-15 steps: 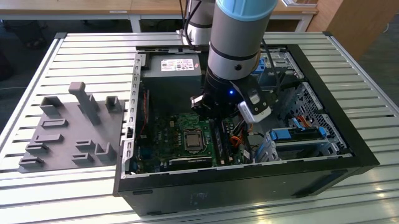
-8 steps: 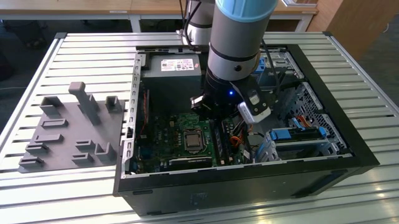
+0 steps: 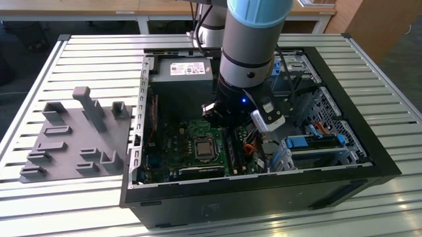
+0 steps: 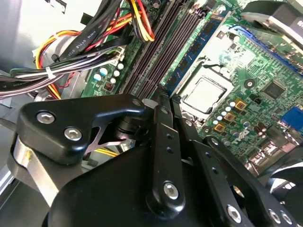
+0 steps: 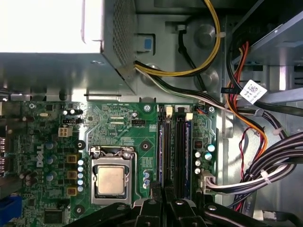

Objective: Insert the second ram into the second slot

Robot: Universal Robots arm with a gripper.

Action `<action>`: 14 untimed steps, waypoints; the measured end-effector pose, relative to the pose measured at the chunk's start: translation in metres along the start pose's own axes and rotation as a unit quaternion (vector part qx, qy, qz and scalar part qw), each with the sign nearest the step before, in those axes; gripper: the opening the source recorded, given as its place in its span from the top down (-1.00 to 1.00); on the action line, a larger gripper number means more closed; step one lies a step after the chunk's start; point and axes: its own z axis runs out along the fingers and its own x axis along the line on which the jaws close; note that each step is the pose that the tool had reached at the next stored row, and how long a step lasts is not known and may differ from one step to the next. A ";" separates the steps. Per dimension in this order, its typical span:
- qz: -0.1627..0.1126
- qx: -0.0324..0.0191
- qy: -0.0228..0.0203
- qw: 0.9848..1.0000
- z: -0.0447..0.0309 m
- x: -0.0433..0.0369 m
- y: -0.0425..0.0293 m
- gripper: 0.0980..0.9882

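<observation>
The gripper [image 4: 161, 99], fingers clenched together, is held at the end of the memory slots [image 5: 174, 151]. Room is bounded by cable bundles [image 5: 279, 161] on the exterior view's right and the CPU socket [image 5: 112, 177] on its left.

The silver-grey cylindrical robot arm [image 3: 247, 54] wears a light-blue plastic cap [image 3: 258, 12] at its upper joint. Its wrist section is black, with a small blue light [image 3: 244, 101] glowing and a pale grey camera box [image 3: 267, 118] on the exterior view's right. The matte black linkage gripper [image 4: 163, 97] has chunky bars pinned with silver hex screws [image 4: 171, 190].
</observation>
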 end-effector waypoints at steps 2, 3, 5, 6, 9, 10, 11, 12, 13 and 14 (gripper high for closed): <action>0.000 0.000 0.000 1.000 0.0024 -0.0008 0.0004 0.91; 0.000 0.000 0.000 1.000 0.0029 -0.0009 0.0005 0.91; 0.000 0.000 0.000 1.000 0.0029 -0.0009 0.0005 0.91; 0.000 0.000 0.000 1.000 0.0029 -0.0009 0.0005 0.91; 0.000 0.000 0.000 1.000 0.0031 -0.0009 0.0005 0.91; 0.000 0.000 0.000 1.000 0.0032 -0.0009 0.0005 0.91; 0.000 0.000 0.000 1.000 0.0033 -0.0011 0.0005 0.91; 0.000 0.000 0.000 1.000 0.0033 -0.0012 0.0005 0.91; 0.000 0.000 0.000 1.000 0.0033 -0.0014 0.0005 0.91; 0.000 0.000 0.000 1.000 0.0034 -0.0017 0.0005 0.91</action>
